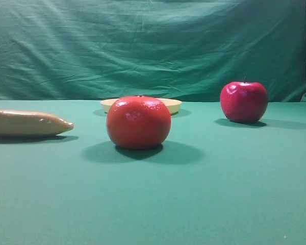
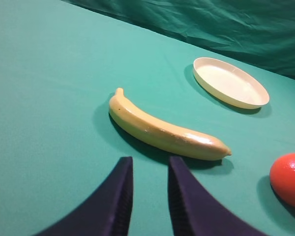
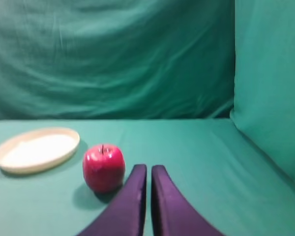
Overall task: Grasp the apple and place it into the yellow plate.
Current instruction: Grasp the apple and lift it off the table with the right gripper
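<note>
Two fruits could be mistaken for each other here, so I fix on the apple (image 1: 244,101), the glossy crimson one with the stem, standing toward the back right of the table (image 1: 204,204) and well apart from the yellow plate (image 1: 169,105), which lies at the back near the middle. The larger orange-red fruit (image 1: 138,122) sits in front of the plate and partly hides it in the high view; a banana (image 2: 162,129) lies toward the left edge. My right gripper (image 3: 148,169) is the one for this job: in its wrist view the apple (image 3: 103,167) stands just to the left of the fingertips, apparently not yet touched, and the jaws are nearly closed with nothing between them. The left gripper (image 2: 150,164) hangs above the cloth near the banana with its jaws slightly parted and empty; I would leave it where it is. As I judge it, the step in hand is the approach. I would first spread the right jaws wider than the apple, shift left until the fruit is centred between the fingers, then come in low around its widest part. Closing too high risks the glossy skin slipping out, and nudging it may roll it away.
</note>
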Controlling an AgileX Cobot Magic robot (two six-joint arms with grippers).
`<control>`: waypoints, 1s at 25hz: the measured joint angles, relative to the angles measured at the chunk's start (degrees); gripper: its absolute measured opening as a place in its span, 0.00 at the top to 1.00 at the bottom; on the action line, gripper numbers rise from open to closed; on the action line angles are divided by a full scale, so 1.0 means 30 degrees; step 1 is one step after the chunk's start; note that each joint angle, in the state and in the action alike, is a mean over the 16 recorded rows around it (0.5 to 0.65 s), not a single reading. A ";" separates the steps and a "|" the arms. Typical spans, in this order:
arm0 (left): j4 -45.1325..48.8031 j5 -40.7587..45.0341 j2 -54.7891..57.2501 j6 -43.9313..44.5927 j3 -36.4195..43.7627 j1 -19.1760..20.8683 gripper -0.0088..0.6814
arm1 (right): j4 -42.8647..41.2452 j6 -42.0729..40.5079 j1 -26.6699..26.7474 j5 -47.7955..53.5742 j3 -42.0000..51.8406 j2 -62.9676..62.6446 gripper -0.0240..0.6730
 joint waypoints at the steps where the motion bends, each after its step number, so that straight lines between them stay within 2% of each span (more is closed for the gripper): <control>1: 0.0000 0.0000 0.0000 0.0000 0.0000 0.0000 0.76 | 0.0015 0.0044 0.0000 0.0249 -0.0508 0.0553 0.97; 17: 0.0000 0.0000 0.0000 0.0000 0.0000 0.0000 0.76 | 0.0034 -0.3478 0.0085 0.5542 -0.9124 1.2742 0.97; 25: 0.0000 0.0000 0.0000 0.0000 0.0000 0.0000 0.76 | 0.0035 -0.4466 0.1108 0.7353 -1.2733 1.7691 0.97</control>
